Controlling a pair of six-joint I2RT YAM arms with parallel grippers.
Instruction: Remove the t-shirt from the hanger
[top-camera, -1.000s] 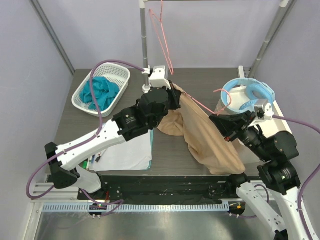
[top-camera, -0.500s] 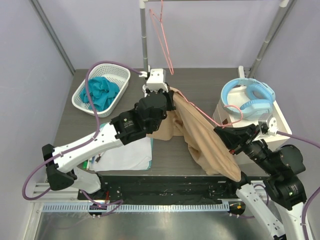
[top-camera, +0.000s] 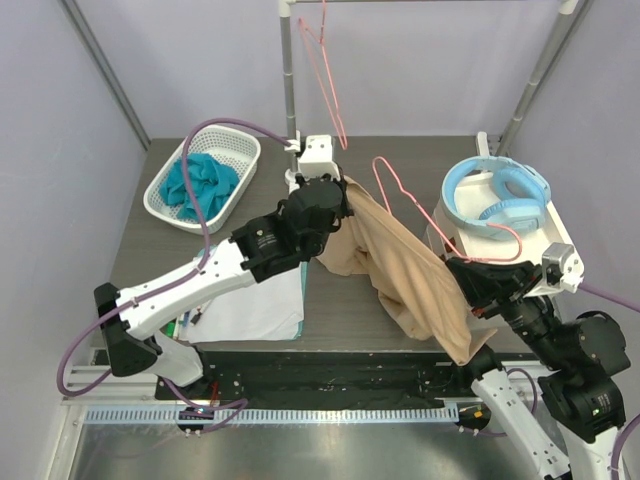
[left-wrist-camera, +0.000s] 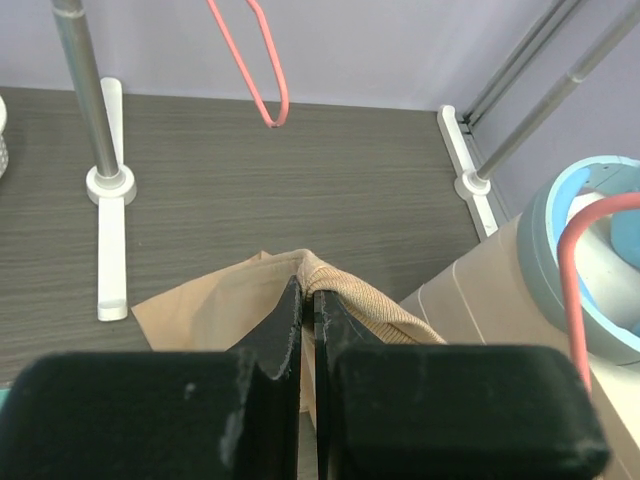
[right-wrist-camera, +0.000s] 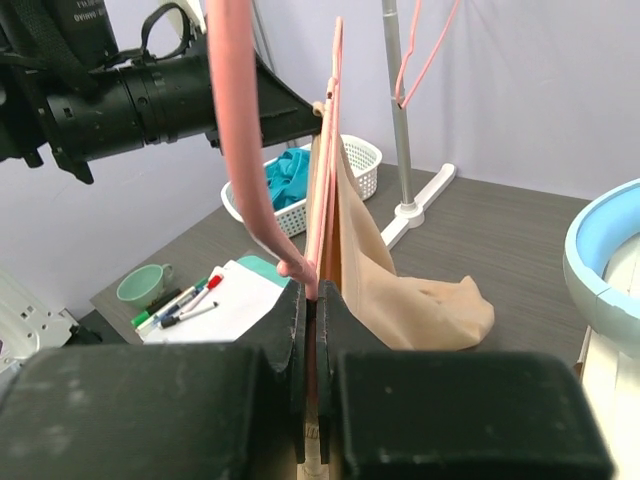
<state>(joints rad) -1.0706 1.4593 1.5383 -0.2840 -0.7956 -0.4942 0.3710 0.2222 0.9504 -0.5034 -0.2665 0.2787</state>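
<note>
The tan t-shirt (top-camera: 400, 265) stretches in a creased, sagging swath over the table (top-camera: 400, 160), between the arms. The left gripper (left-wrist-camera: 308, 300) is clamped on its upper edge. The right gripper (right-wrist-camera: 313, 300) pinches the pink hanger (right-wrist-camera: 235, 150) wire.

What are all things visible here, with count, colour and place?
t-shirt: 1, tan, centre, held up
hanger: 1, pink, right of centre, held
spare hanger: 1, pink, hanging at rear
basket: 1, white, rear left
cloth: 1, teal, in basket
box: 1, white, right
ring: 1, blue, on box
sheet: 1, white, near left
cup: 1, green, beside sheet
markers: several, mixed, near cup
table: 1, dark grey, underneath
left gripper: 1, black, shut on t-shirt
right gripper: 1, black, shut on hanger
</note>
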